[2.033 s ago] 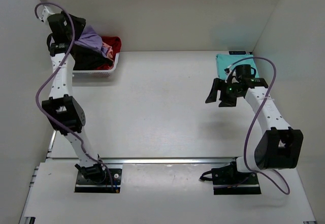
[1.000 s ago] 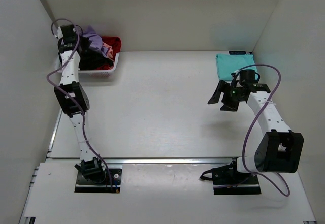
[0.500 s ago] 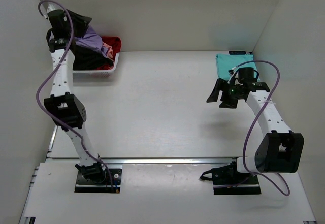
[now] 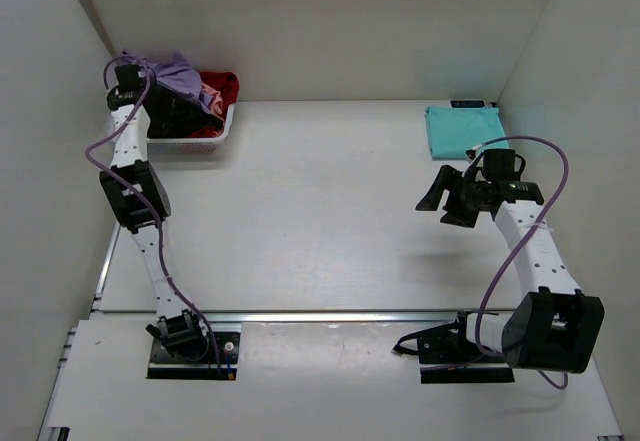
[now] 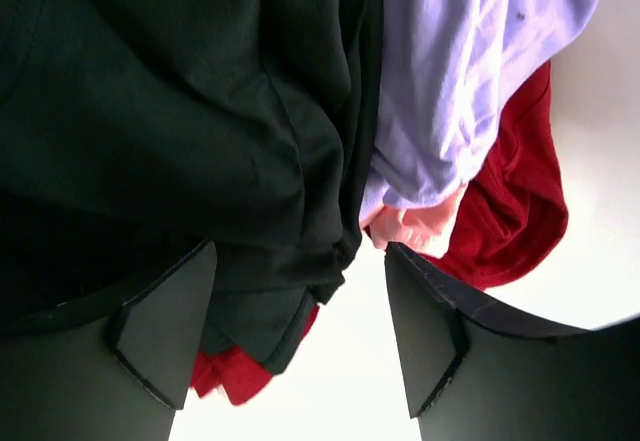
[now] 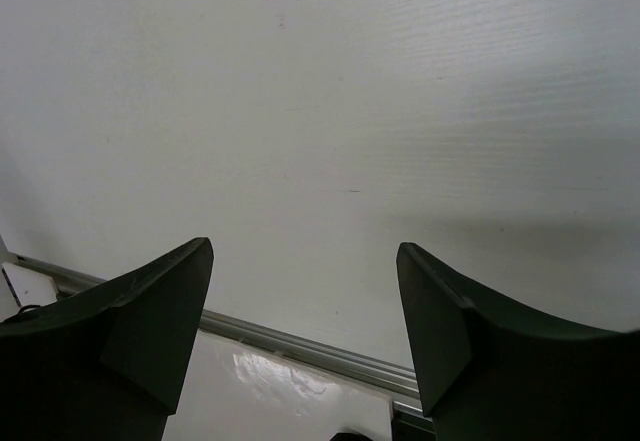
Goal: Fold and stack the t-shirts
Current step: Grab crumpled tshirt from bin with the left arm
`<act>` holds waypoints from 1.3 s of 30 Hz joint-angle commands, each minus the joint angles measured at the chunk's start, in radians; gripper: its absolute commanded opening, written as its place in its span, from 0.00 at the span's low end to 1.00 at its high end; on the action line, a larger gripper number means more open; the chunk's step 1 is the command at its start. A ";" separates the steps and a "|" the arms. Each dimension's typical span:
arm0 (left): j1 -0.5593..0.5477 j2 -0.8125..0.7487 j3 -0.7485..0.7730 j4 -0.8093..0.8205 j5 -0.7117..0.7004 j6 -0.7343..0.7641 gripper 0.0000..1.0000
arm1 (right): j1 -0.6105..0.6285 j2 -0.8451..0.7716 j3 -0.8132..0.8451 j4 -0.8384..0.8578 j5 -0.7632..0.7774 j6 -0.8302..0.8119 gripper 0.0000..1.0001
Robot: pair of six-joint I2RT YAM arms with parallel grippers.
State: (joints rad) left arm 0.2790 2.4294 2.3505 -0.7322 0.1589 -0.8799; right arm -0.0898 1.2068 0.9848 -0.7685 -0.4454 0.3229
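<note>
Overhead, lavender t-shirt lies beside black t-shirt in basket.

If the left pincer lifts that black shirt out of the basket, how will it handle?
Probably floppy: the black shirt lies in loose folds, so it should drape and hang. It may drag neighbours, since the lavender shirt and red shirt lie against it in the basket. Likely light, being thin cloth.

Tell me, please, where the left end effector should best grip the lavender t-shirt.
Probably the bunched fold of the lavender t-shirt beside the black t-shirt. It lies in the basket, over the red t-shirt, so come from above with the open left end effector straddling that ridge.
</note>
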 commanded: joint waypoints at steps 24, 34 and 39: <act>-0.049 0.017 0.122 -0.052 -0.090 0.044 0.00 | 0.002 -0.046 0.018 -0.038 0.017 -0.033 0.71; -0.046 -0.176 0.016 0.076 0.030 0.036 0.00 | 0.018 -0.061 0.006 -0.011 -0.006 -0.044 0.71; -0.079 -0.176 0.111 0.190 0.252 0.091 0.00 | 0.018 -0.069 -0.012 0.023 -0.012 -0.033 0.71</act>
State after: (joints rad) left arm 0.2302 2.3337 2.3909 -0.6579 0.2276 -0.8242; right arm -0.0788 1.1683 0.9817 -0.7948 -0.4427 0.2897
